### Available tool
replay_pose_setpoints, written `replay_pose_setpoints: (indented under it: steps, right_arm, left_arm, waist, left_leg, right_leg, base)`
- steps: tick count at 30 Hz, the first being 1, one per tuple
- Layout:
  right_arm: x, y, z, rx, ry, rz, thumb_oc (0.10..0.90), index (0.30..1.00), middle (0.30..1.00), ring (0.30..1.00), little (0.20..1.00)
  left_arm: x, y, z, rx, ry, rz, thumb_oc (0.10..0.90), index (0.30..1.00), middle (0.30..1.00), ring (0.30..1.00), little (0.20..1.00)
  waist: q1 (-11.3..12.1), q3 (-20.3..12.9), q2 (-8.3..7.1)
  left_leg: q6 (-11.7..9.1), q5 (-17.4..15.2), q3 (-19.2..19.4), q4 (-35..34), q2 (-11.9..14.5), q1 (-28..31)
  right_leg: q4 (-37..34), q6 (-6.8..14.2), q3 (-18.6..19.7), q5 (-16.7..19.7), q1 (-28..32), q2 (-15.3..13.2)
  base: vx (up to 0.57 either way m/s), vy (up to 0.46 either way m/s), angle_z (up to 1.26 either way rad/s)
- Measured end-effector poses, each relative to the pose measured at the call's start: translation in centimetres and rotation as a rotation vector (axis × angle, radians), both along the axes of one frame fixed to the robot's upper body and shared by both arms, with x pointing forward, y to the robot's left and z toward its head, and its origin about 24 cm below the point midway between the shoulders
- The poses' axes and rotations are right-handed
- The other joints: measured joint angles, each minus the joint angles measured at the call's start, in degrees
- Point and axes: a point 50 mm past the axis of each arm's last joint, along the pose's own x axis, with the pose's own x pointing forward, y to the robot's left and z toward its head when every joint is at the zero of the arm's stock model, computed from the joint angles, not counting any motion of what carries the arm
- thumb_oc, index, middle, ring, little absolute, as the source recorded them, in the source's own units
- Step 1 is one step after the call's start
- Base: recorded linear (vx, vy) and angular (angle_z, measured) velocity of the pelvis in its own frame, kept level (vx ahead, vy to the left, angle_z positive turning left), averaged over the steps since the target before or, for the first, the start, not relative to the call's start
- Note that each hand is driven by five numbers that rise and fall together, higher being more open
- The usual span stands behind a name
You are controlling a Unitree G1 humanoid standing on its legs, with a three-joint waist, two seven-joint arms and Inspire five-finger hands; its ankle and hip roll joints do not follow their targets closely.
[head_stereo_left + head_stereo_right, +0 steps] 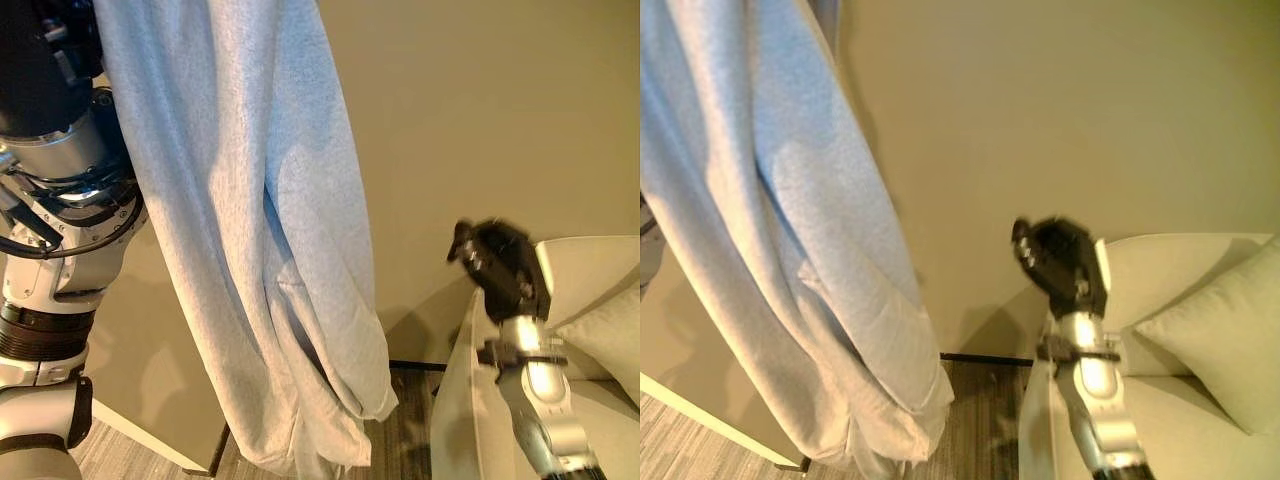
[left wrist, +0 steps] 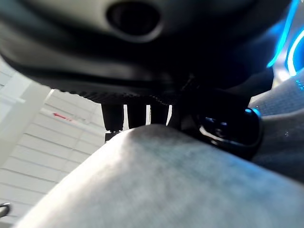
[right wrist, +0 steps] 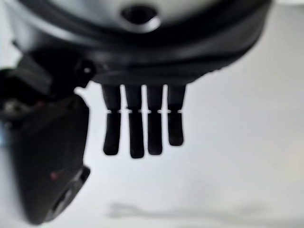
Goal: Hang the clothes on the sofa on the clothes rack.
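Observation:
A light blue-grey garment [image 1: 270,250] hangs in long folds from above, down to just above the floor, on the left in front of a beige wall. In the left wrist view the cloth [image 2: 190,185] drapes over my left hand [image 2: 142,57]; its fingers run behind the fabric and its thumb [image 2: 228,128] presses onto it. My right hand [image 1: 1065,260] is raised to the right of the garment and apart from it, beside the sofa's armrest. In the right wrist view that hand [image 3: 142,123] has straight fingers and holds nothing.
A cream sofa [image 1: 1160,270] with a cushion [image 1: 1225,335] stands at the lower right, against the wall. Dark wood floor [image 1: 410,420] shows between the garment and the sofa. A pale panel edge [image 1: 150,440] runs along the lower left.

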Motion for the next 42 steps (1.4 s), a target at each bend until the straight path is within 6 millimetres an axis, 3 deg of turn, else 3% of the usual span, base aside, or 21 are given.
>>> replay_pose_setpoints:
  steps: [2, 4, 6, 12, 17, 21, 23, 26, 32, 38, 42]
  right_arm:
    - [-0.1, 0.6, 0.3, -0.044, -0.012, 0.040, 0.800, 0.900, 0.900, 0.900, 0.900]
    - [-0.5, 1.7, -0.7, -0.238, 0.059, 0.168, 0.800, 0.900, 0.900, 0.900, 0.900]
    - [-1.0, 1.8, -1.8, -0.320, 0.119, 0.221, 0.800, 0.900, 0.900, 0.900, 0.900]
    - [-3.0, -1.4, -3.5, -0.619, 0.353, 0.345, 0.800, 0.900, 0.900, 0.900, 0.900]
    - [-3.6, -1.1, -4.6, -0.659, 0.428, 0.458, 0.800, 0.900, 0.900, 0.900, 0.900]
    - [-5.4, 2.8, -9.3, -0.528, 0.572, 0.652, 0.800, 0.900, 0.900, 0.900, 0.900]
    - [-6.1, 4.8, -10.7, -0.450, 0.597, 0.724, 0.800, 0.900, 0.900, 0.900, 0.900]
    - [-6.5, 6.1, -11.2, -0.429, 0.606, 0.811, 0.800, 0.900, 0.900, 0.900, 0.900]
    - [-4.9, 8.8, -11.1, -0.449, 0.557, 0.894, 0.800, 0.900, 0.900, 0.900, 0.900]
    - [-2.9, 15.4, -13.2, -0.340, 0.560, 0.877, 0.800, 0.900, 0.900, 0.900, 0.900]
    - [-2.9, 18.4, -13.2, -0.316, 0.547, 0.910, 0.800, 0.900, 0.900, 0.900, 0.900]
  left_arm:
    - [-0.2, -0.2, 0.0, 0.002, -0.005, -0.018, 0.400, 0.300, 0.300, 0.300, 0.300]
    - [-0.5, -0.5, 0.1, 0.021, -0.012, -0.042, 0.400, 0.300, 0.300, 0.300, 0.300]
    - [-0.5, -0.5, 0.0, 0.032, -0.005, -0.046, 0.400, 0.300, 0.300, 0.300, 0.300]
    - [-0.3, -0.8, 0.0, 0.077, 0.044, -0.037, 0.400, 0.300, 0.300, 0.300, 0.300]
    - [0.0, -0.9, -0.4, 0.124, 0.107, -0.009, 0.400, 0.300, 0.300, 0.300, 0.300]
    - [0.0, -0.7, -0.2, 0.175, 0.128, 0.032, 0.400, 0.300, 0.300, 0.300, 0.300]
    - [0.0, -0.8, -0.3, 0.175, 0.132, 0.027, 0.400, 0.300, 0.300, 0.300, 0.300]
    - [0.0, -0.9, -0.4, 0.177, 0.133, 0.024, 0.400, 0.300, 0.300, 0.300, 0.300]
    - [0.4, -2.0, -1.1, 0.145, 0.158, -0.056, 0.400, 0.300, 0.300, 0.300, 0.300]
    - [0.5, -4.7, -1.1, 0.123, 0.139, -0.209, 0.400, 0.300, 0.300, 0.300, 0.300]
    - [0.2, -5.8, -0.8, 0.093, 0.095, -0.285, 0.400, 0.300, 0.300, 0.300, 0.300]
  waist:
    - [0.4, 0.0, -0.33]
    - [0.4, 0.3, -1.10]
    - [0.4, 0.5, -1.74]
    - [-0.7, 0.8, -2.91]
    - [-2.4, 0.8, -2.70]
    - [-1.9, 0.8, -2.61]
    - [-1.4, 0.9, -2.42]
    - [-0.5, 0.9, -2.33]
    - [0.1, 0.8, -2.26]
    - [1.2, 0.8, -0.60]
    - [2.6, 0.4, 1.09]
  left_leg:
    - [0.0, 0.0, -0.3, 0.0, -0.1, -0.1]
    - [0.0, 0.0, -0.5, 0.0, -0.1, -0.3]
    - [0.0, 0.0, -0.7, 0.0, -0.1, -0.4]
    - [0.0, 0.0, -0.9, -0.2, -0.2, -0.7]
    - [0.0, -0.1, 0.3, 0.0, 0.0, -1.0]
    - [0.0, -0.1, 0.3, 0.0, 0.1, -0.8]
    - [0.0, -0.1, 0.3, 0.0, 0.1, -0.8]
    - [0.0, -0.1, -0.1, 0.0, -0.1, -0.7]
    - [0.0, -0.1, -0.4, -0.1, 0.0, -0.4]
    - [0.1, 0.1, -1.3, 0.1, -0.2, -0.7]
    - [0.1, 0.1, -2.1, 0.1, -0.3, -0.6]
  right_leg:
    - [0.0, 0.0, -0.2, 0.0, 0.1, 0.0]
    - [0.0, 0.0, -0.3, 0.0, 0.0, -0.1]
    - [0.0, 0.0, -0.4, 0.0, 0.0, 0.0]
    - [0.0, 0.2, -0.4, -0.2, -0.2, -0.1]
    - [0.0, 0.0, 0.5, -0.1, -1.2, 0.0]
    - [0.0, 0.0, 0.6, -0.1, -1.1, 0.1]
    - [0.0, 0.0, 0.5, -0.1, -1.0, 0.0]
    - [-0.1, 0.1, 0.0, -0.1, -0.6, -0.2]
    - [-0.1, 0.1, -0.1, -0.1, -0.2, -0.1]
    - [0.0, 0.2, -1.2, -0.2, 0.0, -0.1]
    - [0.0, 0.3, -2.0, -0.5, 0.6, -0.2]
  base:
    - [0.01, 0.001, 0.07]
    - [0.02, -0.006, 0.05]
    - [0.01, -0.004, 0.02]
    - [0.01, -0.006, 0.01]
    - [0.03, -0.024, -0.14]
    - [0.01, -0.031, -0.02]
    - [0.00, -0.007, 0.03]
    - [0.01, -0.017, 0.07]
    - [0.01, -0.032, 0.03]
    - [-0.02, -0.037, 0.06]
    - [0.00, 0.015, 0.12]
